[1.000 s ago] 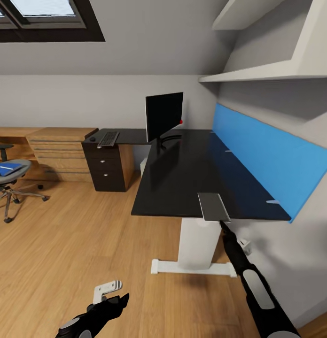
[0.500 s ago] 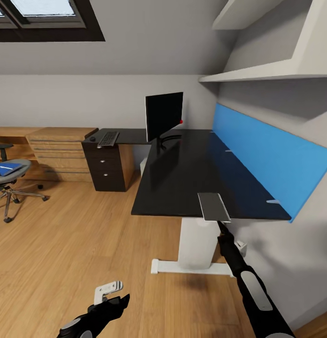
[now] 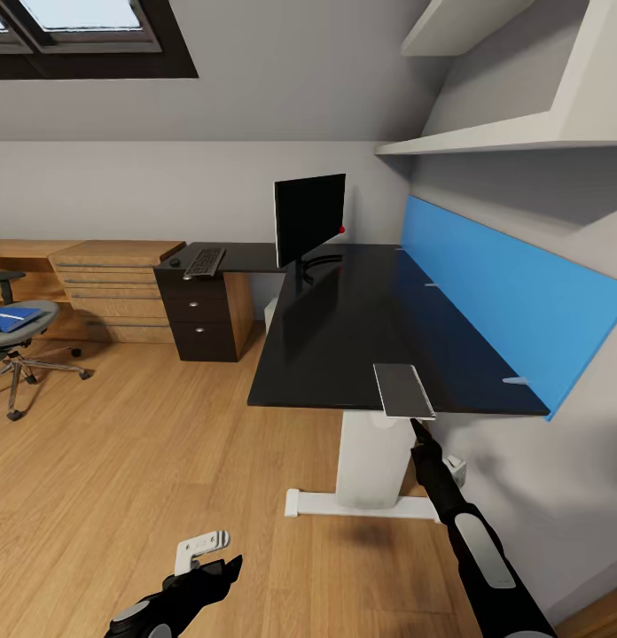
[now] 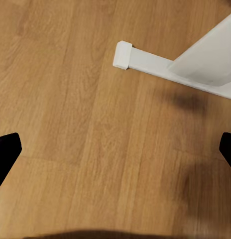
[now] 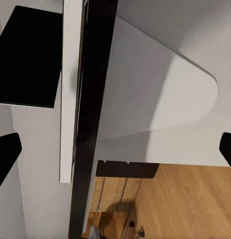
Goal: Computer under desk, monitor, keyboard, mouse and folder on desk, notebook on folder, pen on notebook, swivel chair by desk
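The black-topped desk (image 3: 344, 328) carries the monitor (image 3: 310, 217) at its back corner. On its left wing lie the keyboard (image 3: 205, 261) and the mouse (image 3: 175, 261). The grey notebook (image 3: 402, 390) lies flat at the near edge, slightly overhanging it. Just below that edge is my right gripper (image 3: 417, 432), open (image 5: 115, 149) and holding nothing. At the far left the swivel chair (image 3: 16, 341) holds the blue folder (image 3: 9, 320), which has a thin pale stick on it. My left gripper (image 3: 222, 571) hangs open (image 4: 115, 149) over the floor. A pale box (image 3: 270, 315), likely the computer, shows under the desk.
A dark drawer unit (image 3: 202, 319) stands under the desk's left wing, with light wooden cabinets (image 3: 113, 288) beside it. The desk's white leg (image 3: 370, 456) and foot (image 4: 145, 59) are close to both arms. A blue wall panel (image 3: 503, 301) and shelves (image 3: 512, 133) line the right wall.
My right forearm has drawn back and sunk a little under the desk edge. The notebook lies where it was. My left arm has held still.
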You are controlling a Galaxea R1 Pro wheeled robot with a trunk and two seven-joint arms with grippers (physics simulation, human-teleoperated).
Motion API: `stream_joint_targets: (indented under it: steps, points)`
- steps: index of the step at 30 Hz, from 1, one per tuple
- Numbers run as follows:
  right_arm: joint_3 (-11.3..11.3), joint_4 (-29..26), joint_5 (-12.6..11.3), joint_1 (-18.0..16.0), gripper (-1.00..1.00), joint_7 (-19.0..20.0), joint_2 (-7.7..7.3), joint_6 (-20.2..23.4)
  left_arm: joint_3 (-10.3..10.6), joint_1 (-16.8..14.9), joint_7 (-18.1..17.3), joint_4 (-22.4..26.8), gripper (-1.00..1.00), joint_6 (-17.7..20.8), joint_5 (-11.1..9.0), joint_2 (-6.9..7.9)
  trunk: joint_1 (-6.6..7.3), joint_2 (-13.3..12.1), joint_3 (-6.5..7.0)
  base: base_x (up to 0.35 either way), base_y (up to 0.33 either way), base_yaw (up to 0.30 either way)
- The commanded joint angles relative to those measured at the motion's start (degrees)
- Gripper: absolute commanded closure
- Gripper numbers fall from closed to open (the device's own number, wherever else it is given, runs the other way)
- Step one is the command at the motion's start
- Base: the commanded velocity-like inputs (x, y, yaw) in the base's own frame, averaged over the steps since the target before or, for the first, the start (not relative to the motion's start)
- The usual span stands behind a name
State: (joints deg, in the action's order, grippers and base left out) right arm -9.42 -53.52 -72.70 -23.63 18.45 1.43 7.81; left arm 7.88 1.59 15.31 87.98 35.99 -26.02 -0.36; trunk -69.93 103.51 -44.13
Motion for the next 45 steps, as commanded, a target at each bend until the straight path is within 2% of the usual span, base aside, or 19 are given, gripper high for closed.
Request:
stream_joint_targets:
  steps: [1, 20, 45]
  points:
    - [-0.2, 0.0, -0.6, 0.0, -1.0, 0.2, 0.07, 0.6, 0.0, 0.0, 0.5, 0.1, -1.0, 0.1, -0.6, 0.0, 0.0, 0.0, -0.04, 0.0, 0.0, 0.0]
    - [-0.2, 0.0, -0.6, 0.1, -1.0, 0.3, 0.06, 0.7, 0.0, 0.0, 0.5, 0.1, -1.0, 0.1, -0.6, 0.01, 0.0, 0.0, -0.04, 0.172, 0.0, 0.0]
    - [-0.3, 0.0, -0.6, 0.1, -1.0, 0.3, 0.07, 0.6, 0.0, 0.0, 0.5, 0.1, -1.0, 0.1, -0.6, 0.01, 0.0, 0.0, -0.04, 0.009, 0.0, 0.0]
